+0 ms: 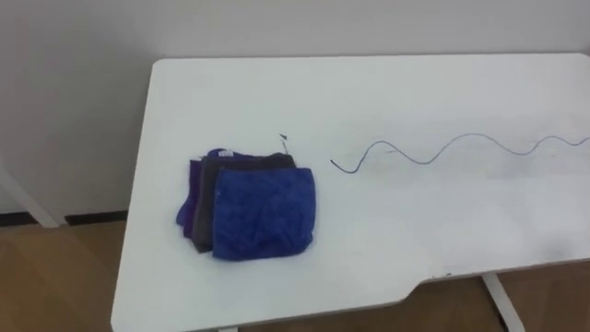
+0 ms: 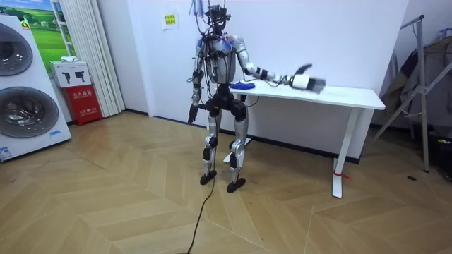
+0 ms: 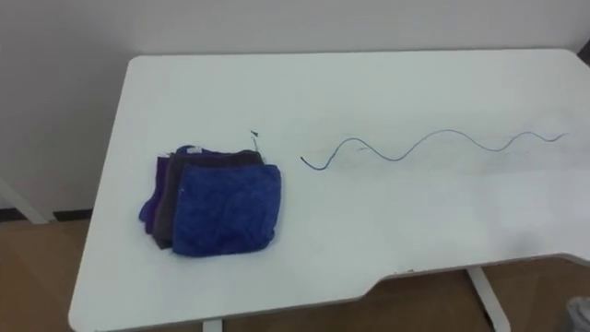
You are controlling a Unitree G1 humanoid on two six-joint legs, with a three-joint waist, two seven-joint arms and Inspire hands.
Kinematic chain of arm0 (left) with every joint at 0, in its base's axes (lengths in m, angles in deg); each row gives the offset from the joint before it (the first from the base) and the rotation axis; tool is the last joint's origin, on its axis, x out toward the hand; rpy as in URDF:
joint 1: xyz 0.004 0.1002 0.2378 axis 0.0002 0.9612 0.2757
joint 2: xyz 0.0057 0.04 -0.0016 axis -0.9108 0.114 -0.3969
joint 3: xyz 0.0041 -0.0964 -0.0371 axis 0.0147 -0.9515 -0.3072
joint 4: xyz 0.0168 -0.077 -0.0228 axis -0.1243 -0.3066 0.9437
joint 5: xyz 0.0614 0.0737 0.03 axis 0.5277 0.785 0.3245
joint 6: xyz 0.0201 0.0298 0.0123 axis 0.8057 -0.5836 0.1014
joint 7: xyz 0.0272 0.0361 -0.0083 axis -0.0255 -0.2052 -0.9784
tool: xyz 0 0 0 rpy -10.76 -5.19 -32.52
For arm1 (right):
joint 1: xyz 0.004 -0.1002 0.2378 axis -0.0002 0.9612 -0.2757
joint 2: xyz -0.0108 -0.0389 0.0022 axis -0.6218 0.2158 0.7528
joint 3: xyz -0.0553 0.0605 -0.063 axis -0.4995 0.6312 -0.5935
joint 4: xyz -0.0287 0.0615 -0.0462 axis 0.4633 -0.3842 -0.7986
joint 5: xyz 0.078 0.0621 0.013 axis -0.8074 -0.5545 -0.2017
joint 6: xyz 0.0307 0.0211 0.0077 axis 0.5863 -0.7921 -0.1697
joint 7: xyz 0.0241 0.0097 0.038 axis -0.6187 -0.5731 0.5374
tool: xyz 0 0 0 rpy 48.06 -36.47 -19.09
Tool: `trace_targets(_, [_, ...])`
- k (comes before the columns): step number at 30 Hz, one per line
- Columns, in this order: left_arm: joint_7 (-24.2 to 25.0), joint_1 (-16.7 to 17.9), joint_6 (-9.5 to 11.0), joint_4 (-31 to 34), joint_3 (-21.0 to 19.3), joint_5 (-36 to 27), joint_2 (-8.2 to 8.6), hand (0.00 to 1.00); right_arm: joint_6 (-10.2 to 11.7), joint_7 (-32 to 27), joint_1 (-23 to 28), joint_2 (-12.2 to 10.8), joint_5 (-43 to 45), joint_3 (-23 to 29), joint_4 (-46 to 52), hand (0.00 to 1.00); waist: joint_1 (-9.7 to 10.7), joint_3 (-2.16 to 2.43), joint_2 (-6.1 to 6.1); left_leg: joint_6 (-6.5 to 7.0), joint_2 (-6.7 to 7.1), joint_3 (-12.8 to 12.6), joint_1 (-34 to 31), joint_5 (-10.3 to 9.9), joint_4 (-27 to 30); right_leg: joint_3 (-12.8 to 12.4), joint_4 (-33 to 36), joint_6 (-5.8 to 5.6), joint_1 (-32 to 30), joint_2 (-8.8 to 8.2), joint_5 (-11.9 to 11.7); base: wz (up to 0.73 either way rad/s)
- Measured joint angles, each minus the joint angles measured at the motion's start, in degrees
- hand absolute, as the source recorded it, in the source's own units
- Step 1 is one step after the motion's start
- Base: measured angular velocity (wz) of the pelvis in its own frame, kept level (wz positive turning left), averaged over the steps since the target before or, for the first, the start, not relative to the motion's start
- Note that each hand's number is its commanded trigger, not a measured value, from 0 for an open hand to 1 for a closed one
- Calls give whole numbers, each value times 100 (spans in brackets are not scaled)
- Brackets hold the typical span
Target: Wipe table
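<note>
A folded stack of cloths (image 1: 251,209), bright blue on top with grey and purple under it, lies on the left part of the white table (image 1: 387,101). A thin wavy dark line (image 1: 452,148) runs across the tabletop from the middle to the right edge. In the room view I stand at the table's left end, by the cloths (image 2: 241,85). My right arm reaches out to the side with the right hand (image 2: 305,80) held in front of the table, well to the right of the cloths. My left hand (image 2: 191,109) hangs at my side.
The table stands against a white wall, and its front edge (image 1: 406,293) curves inward near me. Two white table legs show below. Washing machines (image 2: 25,85) and a red box (image 2: 82,103) stand at the room view's left, a rack (image 2: 417,85) at its right.
</note>
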State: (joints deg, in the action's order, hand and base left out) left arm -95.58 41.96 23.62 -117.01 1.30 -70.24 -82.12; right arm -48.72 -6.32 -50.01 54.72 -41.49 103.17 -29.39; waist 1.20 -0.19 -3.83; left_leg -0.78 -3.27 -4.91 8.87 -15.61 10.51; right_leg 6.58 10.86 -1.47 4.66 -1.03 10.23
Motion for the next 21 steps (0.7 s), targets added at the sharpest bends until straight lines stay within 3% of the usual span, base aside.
trace_targets(5, [3, 2, 12, 10, 177, -1, -13, 0, 228, 14, 116, -5, 1718, -662, 1626, 0, -113, -23, -57, 0, -1, 19, 72, 1, -46, 59, -18, 0, 85, -7, 0, 2])
trace_targets(8, [1, 6, 59, 9, 447, -2, -43, 0, 348, 162, 64, -7, 2112, -984, 2080, 0, -187, -41, -121, 0, 0, 29, 65, 1, -40, 67, -11, 0, 83, -10, 0, 2])
trace_targets(11, [1, -4, 126, 1, 601, -6, -42, 0, 410, 382, 43, -7, 2571, -1324, 2458, 0, -318, -19, -160, 0, -3, 28, 63, 0, -37, 76, -15, 0, 84, -8, 0, 0])
trace_targets(18, [21, -20, 272, -81, 746, 1, -76, 0, 712, 881, 25, -3, 3352, -2003, 3224, 0, -477, -16, -127, 0, 1, 138, 57, 1, -33, 187, -25, 0, 133, -18, 0, 8])
trace_targets(21, [112, -50, 274, -119, 935, 14, -81, 0, 732, 1032, -1, -1, 3678, -2394, 3307, 0, -581, -12, -130, 1, 2, 191, 15, 1, -7, 223, -25, 0, 122, -26, 0, 8])
